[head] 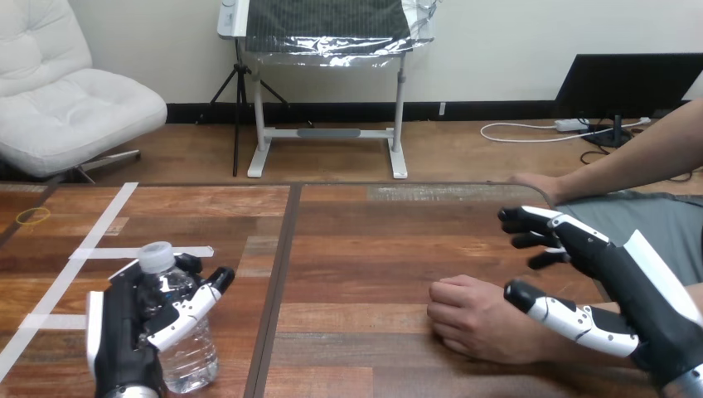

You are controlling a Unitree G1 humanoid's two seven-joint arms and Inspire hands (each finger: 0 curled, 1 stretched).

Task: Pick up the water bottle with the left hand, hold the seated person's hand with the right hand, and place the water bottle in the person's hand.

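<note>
The water bottle (189, 352) is standing upright on the table (373, 240) at the near left, long axis vertical, cap on top. The left hand (124, 332) is gripping it from the left side, w/ fingers and thumb curling round the body approx. at mid-height. The person's nearer hand (472, 319) is lying as a loose fist on the table, well to the right of the bottle. The right hand (618, 274) is hovering just beside it, fingers straight and spread. Its thumb is lying over the wrist but not closing; touching or not, I cannot tell. In my judgement the bottle is needing to travel rightward, and the fist is needing to open first.
</note>
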